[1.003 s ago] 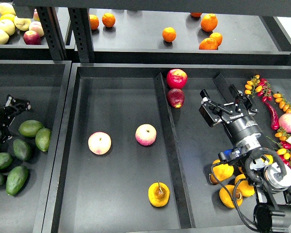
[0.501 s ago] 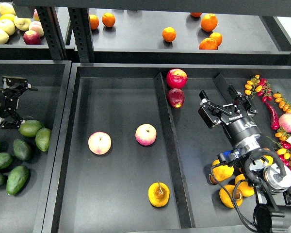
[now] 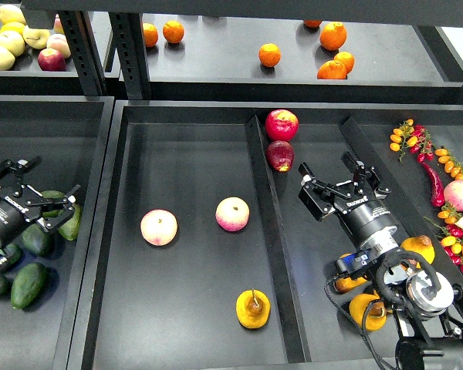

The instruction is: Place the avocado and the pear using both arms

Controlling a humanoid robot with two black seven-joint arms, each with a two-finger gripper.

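Both grippers are spread wide and hold nothing: left gripper [image 3: 32,191] hangs over the dark green oval avocados [image 3: 27,284], right gripper [image 3: 341,193] must reach a yellow-orange pear [image 3: 252,307] in the right tray.

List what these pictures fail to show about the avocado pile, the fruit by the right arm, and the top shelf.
Head view only:
- Avocados: the left gripper covers part of the pile; the left edge cuts more. Contact cannot be told.
- Yellow-orange fruit at lower right: the right arm and its cables hide much of it.
- Orange at the top: cut by the shelf beam.
- Right gripper: lettering too small to read.
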